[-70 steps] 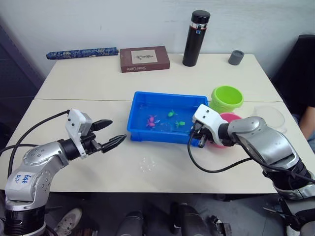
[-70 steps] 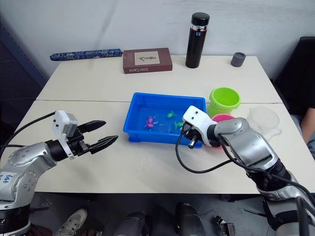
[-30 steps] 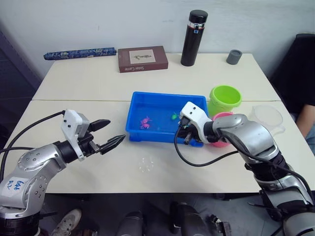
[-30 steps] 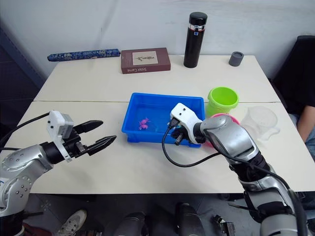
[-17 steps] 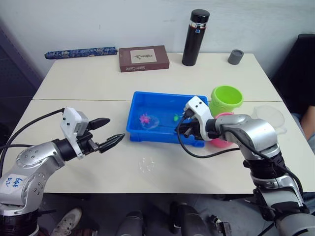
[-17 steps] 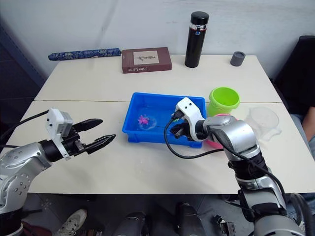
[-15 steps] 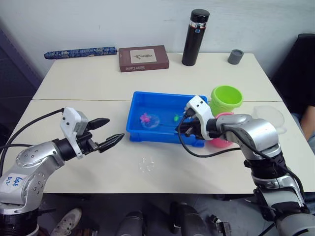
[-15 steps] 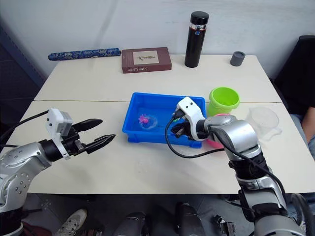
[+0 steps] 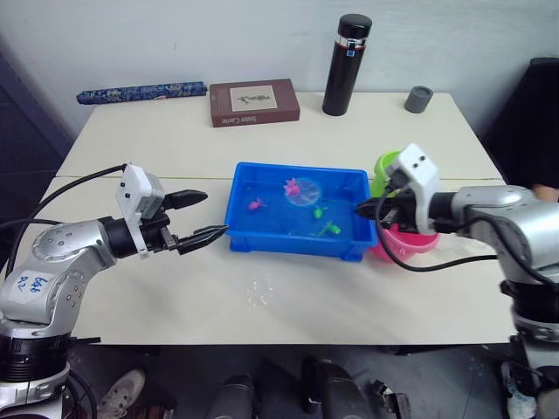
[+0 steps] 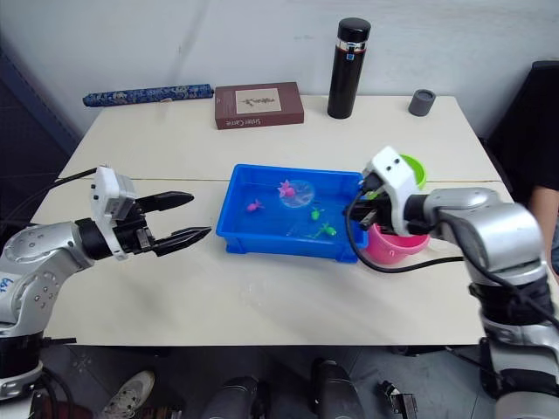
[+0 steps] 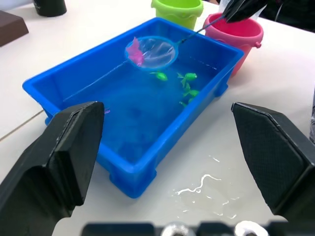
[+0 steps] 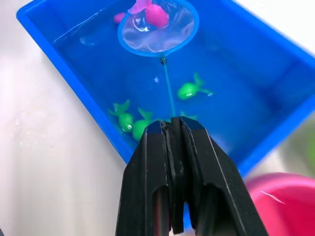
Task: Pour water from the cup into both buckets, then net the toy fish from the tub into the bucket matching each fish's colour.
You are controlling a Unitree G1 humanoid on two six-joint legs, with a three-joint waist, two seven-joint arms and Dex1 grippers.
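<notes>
Carrying a caught fish is the step in hand: the right gripper (image 12: pixel 170 128), its two black fingers pressed together on the thin dark stick handle, holds the small round hoop net with the light blue rim (image 12: pixel 158 25) lifted over the far middle of the shallow bright blue rectangular plastic tub (image 9: pixel 240 196). One tiny pink plastic fish (image 12: pixel 152 14) sits in the sheer mesh at the hoop's edge. To do this well, I judge the hoop should stay level and travel slowly, because the fish lies near the rim and the slick plastic could slide out; then tip it over the small round pink plastic bucket (image 11: pixel 238 37), which stands just beside the tub's right end, touching or nearly so. The lime green plastic bucket (image 11: pixel 178 9) stands just behind it, so the tilt must be aimed with care.

Another pink fish (image 9: pixel 255 206) and several green fish (image 12: pixel 193 90) lie in the tub's clear water. The left gripper (image 9: pixel 203 216), fingers spread and empty, hovers just left of the tub. A small spill of water (image 11: pixel 199 189) glistens on the smooth cream tabletop (image 9: pixel 175 140) in front of the tub.
</notes>
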